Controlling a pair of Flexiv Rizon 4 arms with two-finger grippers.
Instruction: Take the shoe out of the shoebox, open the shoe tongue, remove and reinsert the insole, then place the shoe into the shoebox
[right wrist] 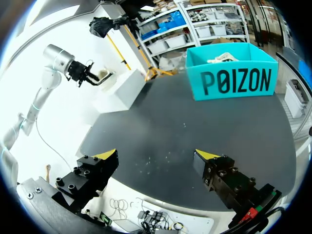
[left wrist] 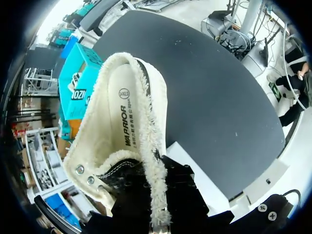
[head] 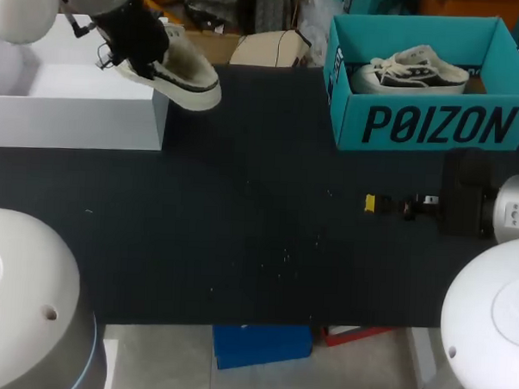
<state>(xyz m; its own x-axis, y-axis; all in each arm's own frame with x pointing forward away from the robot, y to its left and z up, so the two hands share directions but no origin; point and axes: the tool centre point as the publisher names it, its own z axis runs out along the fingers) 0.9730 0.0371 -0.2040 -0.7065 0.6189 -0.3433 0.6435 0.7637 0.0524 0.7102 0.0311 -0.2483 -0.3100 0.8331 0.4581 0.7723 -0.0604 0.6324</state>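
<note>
- Clenching the left gripper on the side wall of the cream shoe, apparently from 2 sides, behind fleece.
- Holding that shoe in the air beside the white box, well apart from the teal shoebox.
- Inside the shoebox, 1 other shoe.
- Hovering the right gripper over the table near the shoebox, spread wide, grasping nothing.
</note>
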